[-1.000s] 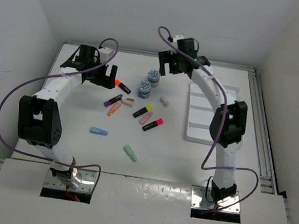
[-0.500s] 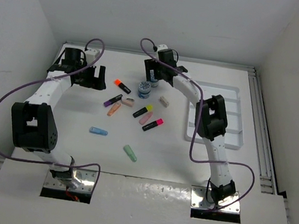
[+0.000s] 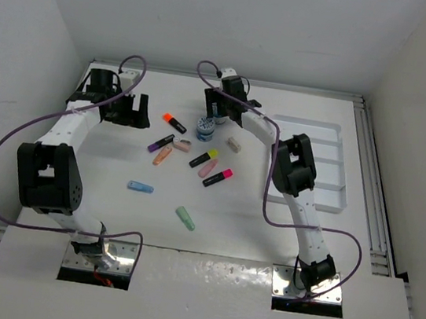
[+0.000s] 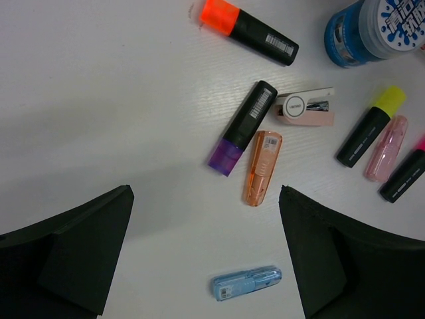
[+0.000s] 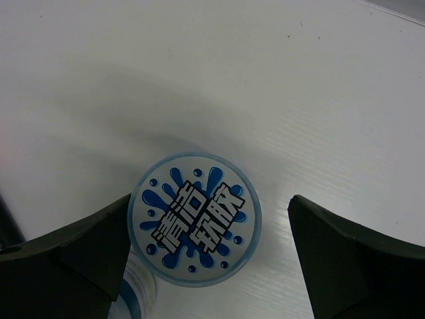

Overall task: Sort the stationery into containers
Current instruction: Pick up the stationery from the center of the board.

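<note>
Right gripper open over a blue-white pot, nothing held
Overhead, I see that pot far-centre under the gripper, the white tray well to its right; left wrist shows my left gripper spread wide above a purple-ended marker, gripping nothing; right wrist shows a round splash-printed lid, likely light, rigid, slippery plastic, so I'd pinch across its side wall

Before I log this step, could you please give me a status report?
Left pincer open, hovering near markers. Right pincer open over blue-white pot, not gripped. Second pot close beside it.
</note>
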### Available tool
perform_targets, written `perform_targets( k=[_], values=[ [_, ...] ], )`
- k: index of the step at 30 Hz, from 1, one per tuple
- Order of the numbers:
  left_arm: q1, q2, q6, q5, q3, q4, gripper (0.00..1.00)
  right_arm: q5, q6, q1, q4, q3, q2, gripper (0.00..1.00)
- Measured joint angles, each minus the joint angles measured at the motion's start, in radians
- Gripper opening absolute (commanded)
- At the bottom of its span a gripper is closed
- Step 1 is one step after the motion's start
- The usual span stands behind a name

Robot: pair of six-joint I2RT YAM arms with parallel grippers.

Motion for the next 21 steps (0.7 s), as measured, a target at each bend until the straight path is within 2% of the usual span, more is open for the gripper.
perform_targets(
  k=[2, 3, 6, 7, 10, 13, 15, 19, 21],
  values=[
    [0.006, 0.01, 0.0, 0.0, 0.0, 0.0, 0.98, 0.001, -0.001, 0.0, 0.003, 0.0, 0.006, 0.85],
    [0.008, 0.014, 0.0, 0.0, 0.0, 0.0, 0.98, 0.002, -0.003, 0.0, 0.004, 0.0, 0.006, 0.75],
    [0.014, 0.019, 0.0, 0.001, 0.0, 0.0, 0.98, 0.005, -0.007, 0.0, 0.009, 0.0, 0.006, 0.58],
    [0.018, 0.019, 0.0, 0.002, 0.0, 0.001, 0.98, 0.006, -0.006, 0.0, 0.011, 0.0, 0.006, 0.46],
    [0.021, 0.019, 0.001, 0.005, 0.0, 0.0, 0.98, 0.006, -0.008, 0.0, 0.013, 0.0, 0.006, 0.27],
    [0.024, 0.019, 0.004, 0.008, 0.0, 0.0, 0.98, 0.006, -0.011, 0.0, 0.023, -0.01, 0.002, 0.16],
    [0.024, 0.019, 0.007, 0.012, 0.0, 0.001, 0.98, 0.006, -0.016, -0.002, 0.025, -0.036, -0.017, 0.12],
    [0.025, 0.019, 0.01, 0.026, 0.0, 0.011, 0.97, -0.002, -0.026, -0.016, -0.016, -0.117, -0.11, 0.0],
    [0.024, 0.019, 0.011, 0.034, 0.0, 0.021, 0.97, -0.01, -0.029, -0.035, -0.046, -0.153, -0.182, 0.0]
  ],
)
